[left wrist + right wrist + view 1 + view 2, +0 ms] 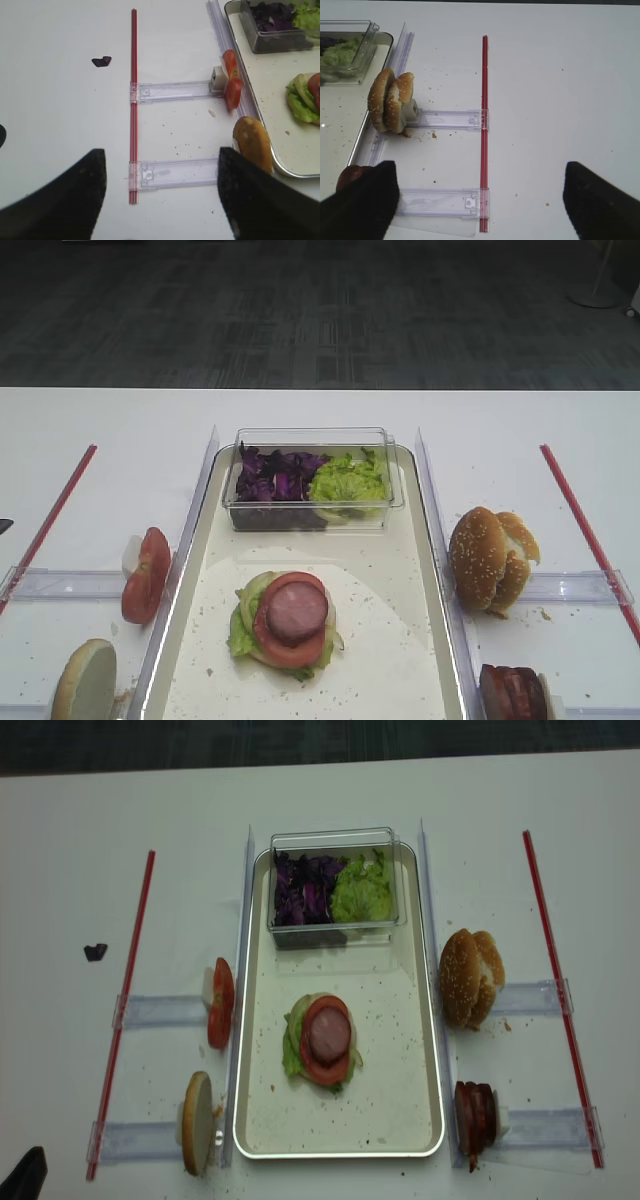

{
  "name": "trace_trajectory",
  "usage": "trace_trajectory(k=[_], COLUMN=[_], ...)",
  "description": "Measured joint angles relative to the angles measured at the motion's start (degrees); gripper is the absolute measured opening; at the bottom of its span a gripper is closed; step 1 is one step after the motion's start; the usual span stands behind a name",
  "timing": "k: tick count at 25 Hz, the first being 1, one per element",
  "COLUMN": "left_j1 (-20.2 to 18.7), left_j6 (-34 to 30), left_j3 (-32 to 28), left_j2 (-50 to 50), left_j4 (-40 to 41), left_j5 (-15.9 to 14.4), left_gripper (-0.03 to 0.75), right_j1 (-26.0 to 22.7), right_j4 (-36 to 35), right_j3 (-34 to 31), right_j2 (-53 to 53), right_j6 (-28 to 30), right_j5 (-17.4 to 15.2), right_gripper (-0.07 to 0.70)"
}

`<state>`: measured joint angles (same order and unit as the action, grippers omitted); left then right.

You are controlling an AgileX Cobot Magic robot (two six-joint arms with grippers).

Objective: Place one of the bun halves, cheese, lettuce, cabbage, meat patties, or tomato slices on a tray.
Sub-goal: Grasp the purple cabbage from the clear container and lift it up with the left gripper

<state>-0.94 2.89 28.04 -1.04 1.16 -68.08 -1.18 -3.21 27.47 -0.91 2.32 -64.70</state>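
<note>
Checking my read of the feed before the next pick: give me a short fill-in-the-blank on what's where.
1. On the tray, the meat patty lies on top of a ____ slice.
2. In the clear box, the lettuce sits beside the purple ____.
3. A stray dark scrap lies on the ____.

Missing words: tomato; cabbage; table

Left gripper (pixel 162 192) gaping over table (pixel 60 110) — tray (pixel 265 100) to its right
</note>
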Motion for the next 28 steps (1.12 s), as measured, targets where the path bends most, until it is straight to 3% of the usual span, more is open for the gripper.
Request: trace_trajectory(k=[5, 10, 17, 28], left_j1=[0.0, 0.0, 0.0, 0.0], left_j6=[0.0, -2.0, -5.9, -11.3], left_j3=[0.3, 3.1, 10.2, 28.9], left_j2=[0.0, 3.4, 21.1, 54.6], left_j4=[-0.1, -2.6, -7.2, -8.6], left_j5=[1.0, 6.8, 15.1, 17.9], left_gripper=[0.439, 0.440, 0.439, 0.439], right_j1=[0.0, 0.0, 0.0, 0.0], right_j4=[0.0, 0.0, 0.0, 0.0], right_j3=[0.0, 0.0, 0.0, 0.0], right_j2=[0.0, 0.0, 0.0, 0.0], right_j6=[0.0, 0.2, 0.3, 0.3], right_j5=[0.0, 0.0, 0.0, 0.0], right_gripper=[0.678, 0.678, 0.678, 0.678])
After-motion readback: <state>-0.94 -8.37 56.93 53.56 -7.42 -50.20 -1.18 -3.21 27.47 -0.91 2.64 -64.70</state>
